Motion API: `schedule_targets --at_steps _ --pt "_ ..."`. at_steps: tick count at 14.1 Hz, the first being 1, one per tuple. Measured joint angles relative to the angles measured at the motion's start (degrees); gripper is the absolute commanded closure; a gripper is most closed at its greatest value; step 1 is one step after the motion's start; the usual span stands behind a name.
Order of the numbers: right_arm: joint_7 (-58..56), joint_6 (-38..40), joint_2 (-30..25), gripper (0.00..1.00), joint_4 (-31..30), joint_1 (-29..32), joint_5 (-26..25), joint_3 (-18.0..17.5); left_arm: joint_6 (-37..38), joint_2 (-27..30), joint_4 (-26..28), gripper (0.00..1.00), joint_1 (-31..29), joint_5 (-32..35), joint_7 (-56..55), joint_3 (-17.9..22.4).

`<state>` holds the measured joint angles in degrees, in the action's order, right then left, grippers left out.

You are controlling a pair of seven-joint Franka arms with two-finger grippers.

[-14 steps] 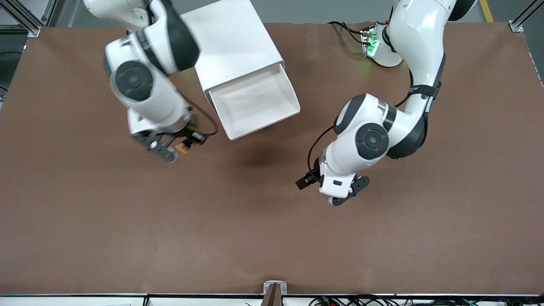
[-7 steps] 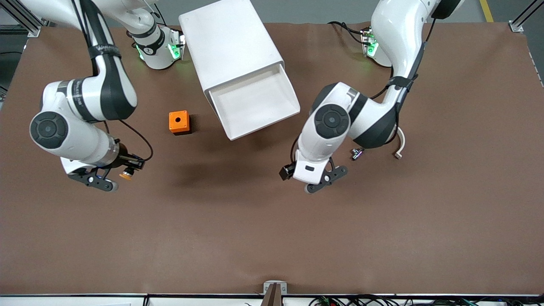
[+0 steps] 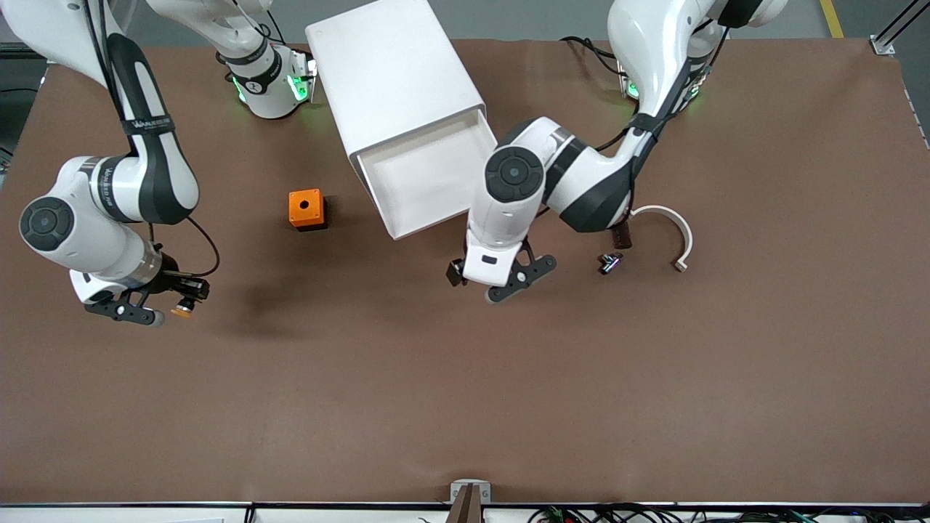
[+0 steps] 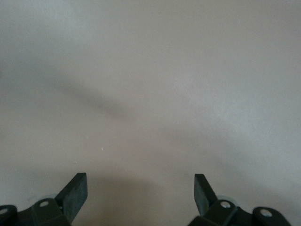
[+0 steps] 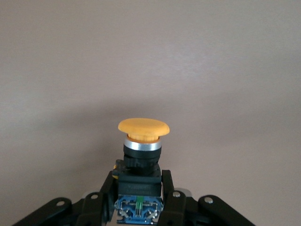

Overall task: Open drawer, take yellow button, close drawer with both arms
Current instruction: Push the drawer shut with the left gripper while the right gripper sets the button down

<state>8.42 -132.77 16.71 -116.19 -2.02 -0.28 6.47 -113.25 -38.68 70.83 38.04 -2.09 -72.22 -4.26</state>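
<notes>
The drawer (image 3: pixel 429 178), the top one of the white cabinet (image 3: pixel 396 73), stands pulled out and shows a bare white inside. My right gripper (image 3: pixel 182 299) hangs over the brown table toward the right arm's end, shut on the button (image 3: pixel 179 312). In the right wrist view the button (image 5: pixel 141 141) stands between the fingers (image 5: pixel 168 186) of the right gripper (image 5: pixel 138 183), orange cap outward and blue-black body clamped. My left gripper (image 3: pixel 501 282) hovers over the table in front of the drawer. In the left wrist view the left gripper (image 4: pixel 140 188) is open with only tabletop between its fingers.
An orange cube box with a hole (image 3: pixel 306 209) sits on the table beside the cabinet, toward the right arm's end. A small black part (image 3: pixel 610 261) and a white curved piece (image 3: pixel 675 216) lie toward the left arm's end.
My right arm has carried the button away from the cabinet toward the right arm's end of the table, uncovering the orange box. My left arm has moved closer to the drawer's front.
</notes>
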Motion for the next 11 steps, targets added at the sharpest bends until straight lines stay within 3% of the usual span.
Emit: schedule_targets --at_steps 5,11 --pt "-6.0 -6.8 4.4 1.00 -2.2 4.7 0.0 0.0 0.0 -0.1 0.2 0.00 2.8 -0.1 -2.2 -0.1" --pt "-10.3 -12.8 9.1 1.00 -2.2 5.3 0.0 -0.2 0.1 -0.2 0.5 0.00 6.6 -0.3 -5.5 -0.1"
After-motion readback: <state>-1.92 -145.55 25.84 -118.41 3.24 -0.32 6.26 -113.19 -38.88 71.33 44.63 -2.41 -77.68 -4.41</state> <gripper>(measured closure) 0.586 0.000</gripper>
